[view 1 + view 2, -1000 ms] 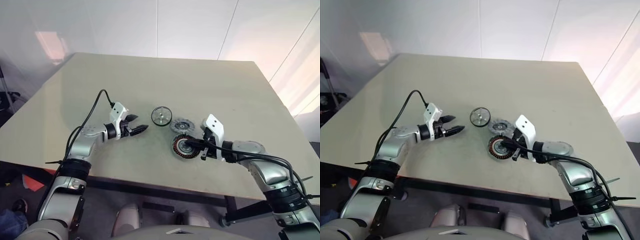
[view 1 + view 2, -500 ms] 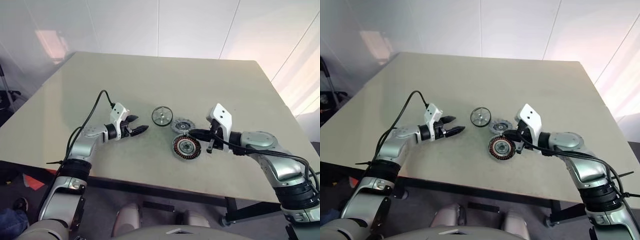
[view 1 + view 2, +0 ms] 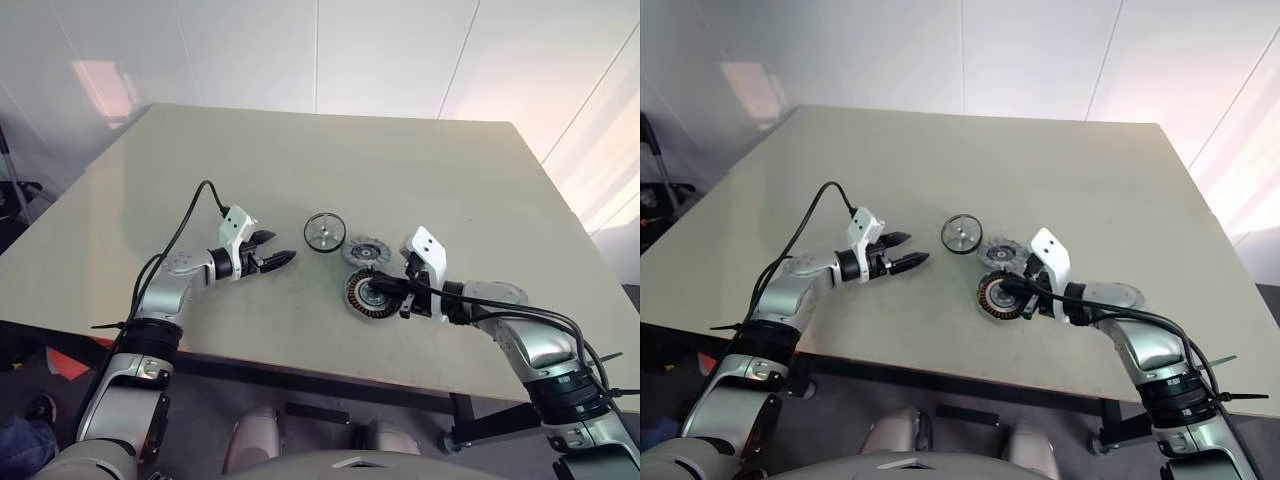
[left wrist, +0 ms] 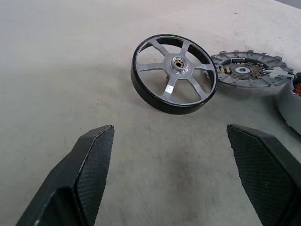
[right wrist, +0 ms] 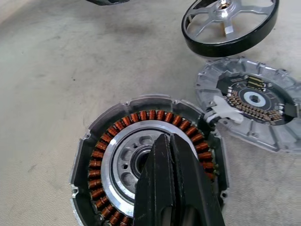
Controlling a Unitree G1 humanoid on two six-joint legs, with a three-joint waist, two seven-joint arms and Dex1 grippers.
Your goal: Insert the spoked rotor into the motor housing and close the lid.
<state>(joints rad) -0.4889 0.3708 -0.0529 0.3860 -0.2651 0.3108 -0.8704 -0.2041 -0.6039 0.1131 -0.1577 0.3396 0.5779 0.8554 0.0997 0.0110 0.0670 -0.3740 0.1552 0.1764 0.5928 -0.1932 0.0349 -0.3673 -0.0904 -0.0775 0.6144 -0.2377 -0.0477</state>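
Three parts lie apart mid-frame, none assembled. Right gripper [image 3: 383,292] – fingers together – back over housing [image 3: 368,294] after brief retreat. Left gripper [image 3: 277,257] spread, empty, facing rotor [image 3: 324,229]; lid [image 3: 367,251] untouched.

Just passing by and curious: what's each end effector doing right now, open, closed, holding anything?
Left end effector: open, holding nothing, aimed at the rotor.
Right end effector: closed, holding nothing, its tips over the housing centre.
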